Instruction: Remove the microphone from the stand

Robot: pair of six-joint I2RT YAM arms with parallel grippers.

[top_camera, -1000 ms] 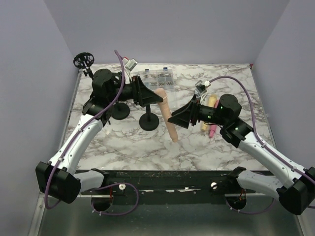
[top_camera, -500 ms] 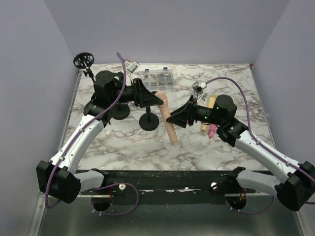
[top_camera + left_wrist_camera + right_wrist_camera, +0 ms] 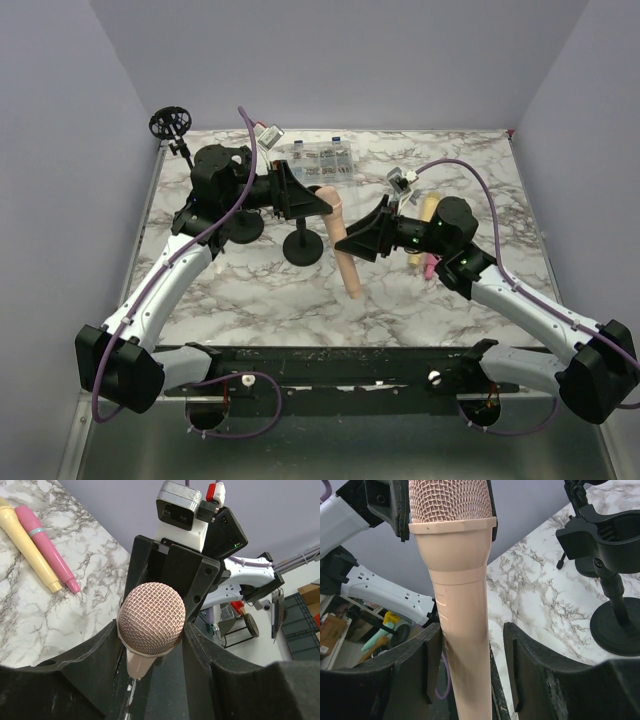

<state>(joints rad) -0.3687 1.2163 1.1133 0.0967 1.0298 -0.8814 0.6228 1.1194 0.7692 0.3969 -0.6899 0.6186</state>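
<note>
Top view: left claw (image 3: 322,205) clenched on the mesh head of the peach microphone (image 3: 351,275), which hangs tilted above the desk (image 3: 250,300), just right of the black stand (image 3: 302,243). Left wrist: fingers (image 3: 100,645) touch both sides of the head. Right wrist: right claw (image 3: 472,630) straddles the handle, released, with a gap on one side.

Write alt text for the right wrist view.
A peach microphone runs down between the fingers of the open right gripper, its mesh head flanked by the left gripper. To the right, an empty black stand clip rises from a round base on the marble table.
</note>
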